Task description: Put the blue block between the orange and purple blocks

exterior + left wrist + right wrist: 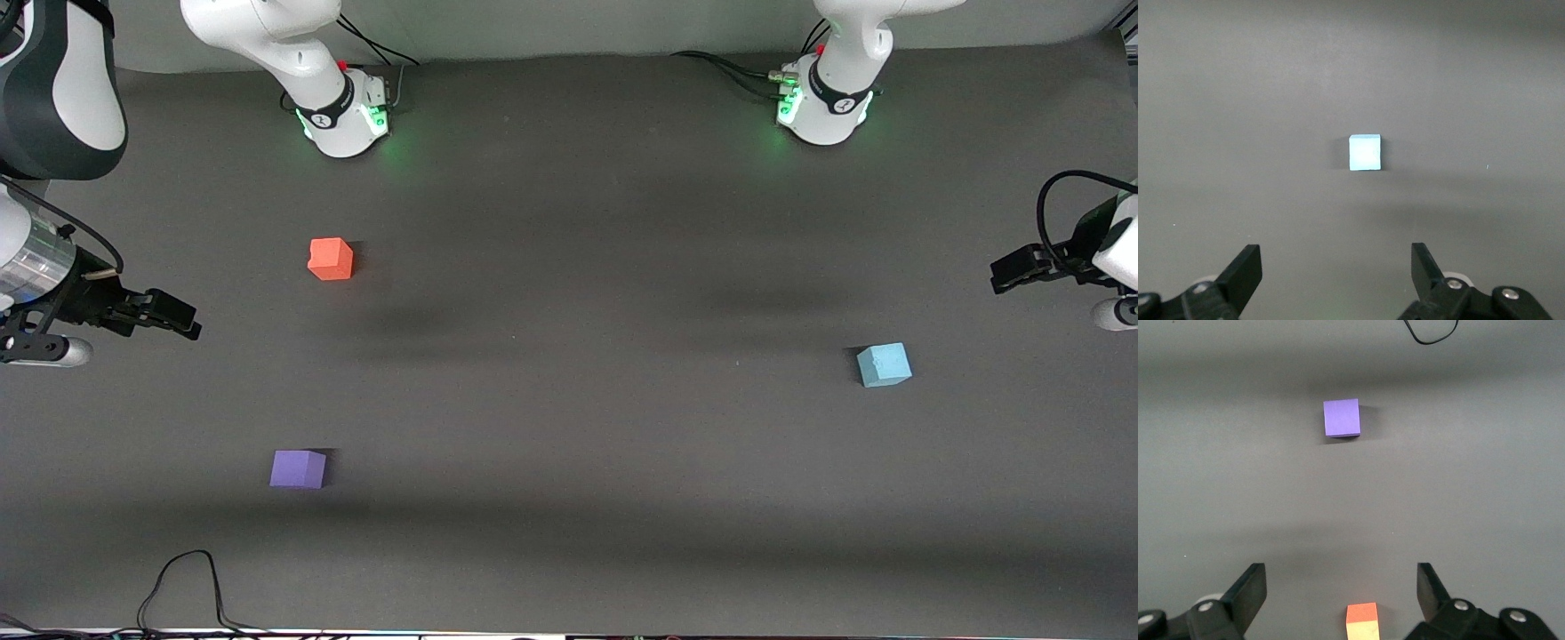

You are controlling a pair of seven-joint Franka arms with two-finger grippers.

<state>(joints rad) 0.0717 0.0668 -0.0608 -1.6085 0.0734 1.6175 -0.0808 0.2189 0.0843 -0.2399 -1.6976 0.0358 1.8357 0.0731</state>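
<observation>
Nearest the front camera, the small violet-purple matte foam cube (pixel 299 468) is sitting alone toward the right arm's end of the table. Farther from the camera and toward the left arm's end, the small light sky-blue matte foam cube (pixel 884 364) is resting on the dark grey table mat (pixel 569 391), well apart from the other two. Farther still, the small orange-red matte foam cube (pixel 331 259) is lying almost in line with the purple one, with open mat between them.

The risks, as I judge them: the blue cube is lying a long way from the gap it has to fill, so a shallow or off-centre pinch on soft foam could be letting it twist or slip during the carry. The gap is also bounded by two light cubes, so a wide-open release could be nudging either neighbour out of line, and the left arm reaching toward the right arm's end could be crowding the waiting right arm.

The left gripper (pixel 1337 267) is hovering over bare mat just beside the blue cube, jaws spread fully wide, holding and touching nothing. The right gripper (pixel 1341 587) is waiting over the mat near the orange cube, jaws equally wide and empty.
</observation>
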